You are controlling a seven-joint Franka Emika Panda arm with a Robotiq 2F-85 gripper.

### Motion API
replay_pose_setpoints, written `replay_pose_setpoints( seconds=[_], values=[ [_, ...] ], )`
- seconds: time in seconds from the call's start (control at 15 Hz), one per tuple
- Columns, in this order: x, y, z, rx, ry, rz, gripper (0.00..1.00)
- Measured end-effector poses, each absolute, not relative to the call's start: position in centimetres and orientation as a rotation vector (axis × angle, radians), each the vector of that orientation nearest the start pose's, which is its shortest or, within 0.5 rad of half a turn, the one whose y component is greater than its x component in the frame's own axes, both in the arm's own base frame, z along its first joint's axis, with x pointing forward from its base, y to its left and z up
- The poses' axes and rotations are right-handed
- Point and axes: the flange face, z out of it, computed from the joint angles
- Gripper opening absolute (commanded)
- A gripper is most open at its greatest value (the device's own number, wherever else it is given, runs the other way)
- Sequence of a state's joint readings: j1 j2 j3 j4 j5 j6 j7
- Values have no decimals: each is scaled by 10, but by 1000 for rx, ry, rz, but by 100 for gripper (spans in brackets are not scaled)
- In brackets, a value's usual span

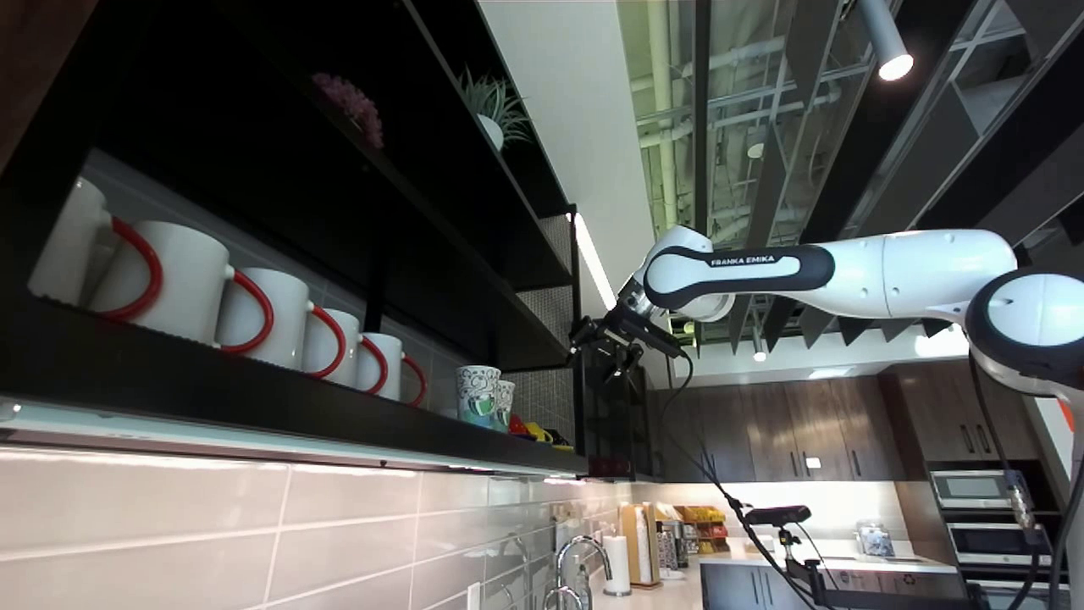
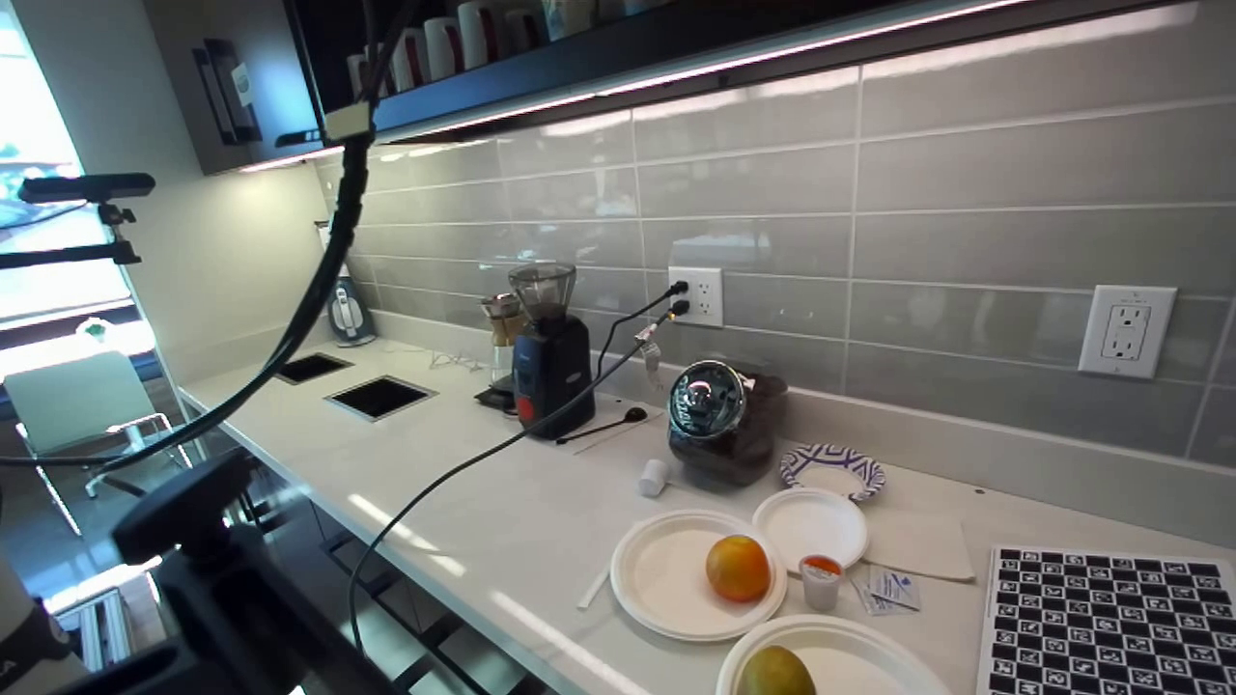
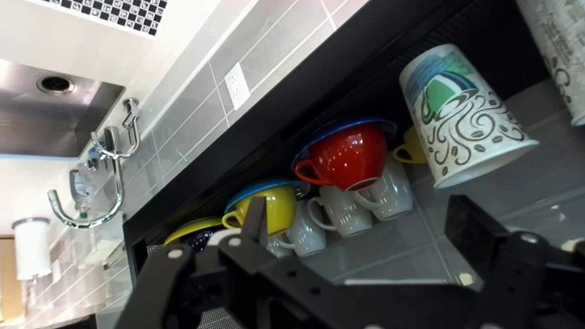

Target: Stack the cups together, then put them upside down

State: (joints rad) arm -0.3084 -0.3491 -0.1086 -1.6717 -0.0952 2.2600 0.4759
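Two pale paper cups with teal-green and brown swirl patterning stand side by side on the black shelf. The larger-looking cup [image 1: 478,396] partly hides the second cup [image 1: 503,404] in an exterior view. In the wrist view, which stands upside down, one cup [image 3: 466,119] shows whole, upright with its rim uppermost in reality. The other cup [image 3: 557,55] is cut off by the frame's edge. They stand apart there. My gripper [image 1: 610,343] is beyond the cups near the shelf's far end, higher than them. In the wrist view the gripper [image 3: 358,224] is open with nothing between its fingers.
White mugs with red handles [image 1: 182,280] line the black shelf [image 1: 296,407]. A red cup [image 3: 352,155], a yellow cup [image 3: 269,205] and white mugs [image 3: 343,212] stand near the paper cups. An upper shelf board [image 1: 474,288] overhangs them. A counter [image 2: 463,541] lies below.
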Motion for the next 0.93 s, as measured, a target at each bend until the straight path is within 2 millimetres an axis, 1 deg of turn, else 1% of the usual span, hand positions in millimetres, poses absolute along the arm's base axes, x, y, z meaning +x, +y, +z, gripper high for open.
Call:
replay_pose_setpoints(
  seconds=[0.27,0.4,0.73,0.93],
  values=[
    [433,-217,840,-2571,1218,-1219,100],
    [444,-223,843,-2576,1208,-1164,100],
    [477,-237,855,-2575,1109,-1193,100],
    [497,-239,854,-2593,1057,-1209,100]
  ],
)
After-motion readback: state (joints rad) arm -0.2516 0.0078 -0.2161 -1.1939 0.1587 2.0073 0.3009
